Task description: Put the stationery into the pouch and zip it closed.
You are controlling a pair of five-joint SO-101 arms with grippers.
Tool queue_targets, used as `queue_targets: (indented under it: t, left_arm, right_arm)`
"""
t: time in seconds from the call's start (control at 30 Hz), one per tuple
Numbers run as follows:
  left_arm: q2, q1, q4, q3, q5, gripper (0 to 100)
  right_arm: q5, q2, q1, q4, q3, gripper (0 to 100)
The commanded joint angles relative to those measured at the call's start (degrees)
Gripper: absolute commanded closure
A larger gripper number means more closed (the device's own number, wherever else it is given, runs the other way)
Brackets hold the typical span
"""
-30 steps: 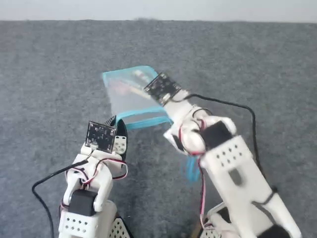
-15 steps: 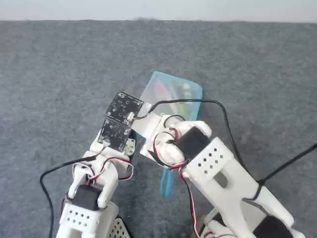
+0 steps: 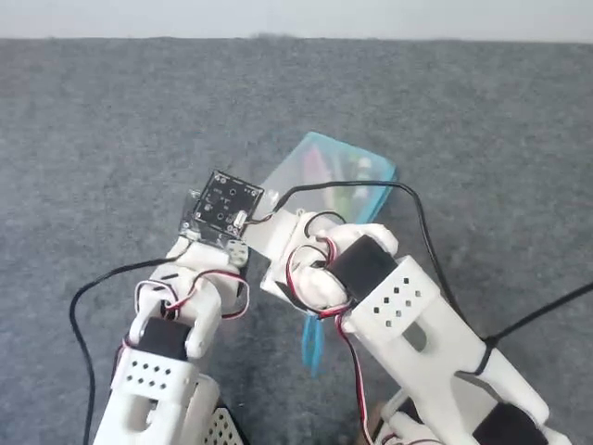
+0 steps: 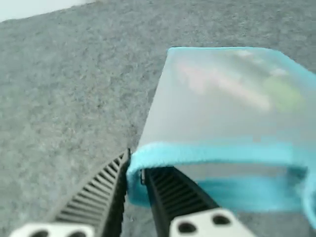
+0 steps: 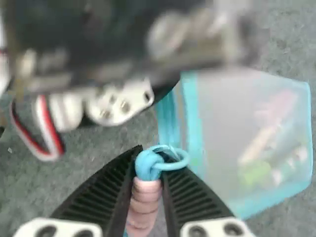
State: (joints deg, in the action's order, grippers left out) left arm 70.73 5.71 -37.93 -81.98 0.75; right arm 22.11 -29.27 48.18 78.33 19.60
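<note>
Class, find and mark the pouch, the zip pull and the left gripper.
pouch (image 4: 227,98), left wrist view, on its clear side wall.
zip pull (image 5: 147,165), right wrist view, on its blue knot.
left gripper (image 4: 134,168), left wrist view, between the fingertips pinching the pouch's blue edge.

One pouch; two tools, left tool and right tool.

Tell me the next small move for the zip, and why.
Probably ease the right hand off the zip pull, with the left hand as anchor. The stationery is inside the pouch, the left hand pinches its blue rim, the right hand is starting to open around the pull, and the mouth looks partly open.
</note>
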Motion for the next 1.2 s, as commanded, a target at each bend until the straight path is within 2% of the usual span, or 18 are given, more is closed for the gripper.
queue_targets:
  t: [0.0, 0.1, 0.37, 0.57, 0.67, 0.97, 1.17]
  left_arm:
    - [-0.8, -1.9, 1.7, 4.1, 1.1, 99]
    - [-0.9, -1.9, 1.5, 4.4, 1.2, 99]
    - [-0.9, -2.0, -1.1, 6.5, 1.2, 99]
    - [-0.9, -2.0, -1.5, 6.6, 1.1, 99]
    - [-0.9, -2.0, -1.5, 6.5, 1.0, 99]
    - [-0.9, -1.6, -1.5, 6.6, 1.0, 99]
    - [-0.9, -1.5, -1.5, 6.6, 1.0, 99]
  right_arm:
    - [1.0, -1.1, -1.6, 4.7, -4.1, 78.2]
    - [1.0, -1.3, -1.6, 8.7, -4.1, 73.1]
    - [1.1, -13.8, -2.0, 10.9, -0.5, 73.2]
    - [5.0, -18.2, -6.4, -3.7, 20.1, 73.1]
    - [5.5, -18.2, -8.6, -10.1, 25.9, 72.7]
    - [8.3, -18.0, -10.8, -14.3, 27.5, 68.4]
    - [8.3, -9.0, -11.1, -19.9, 27.3, 68.4]
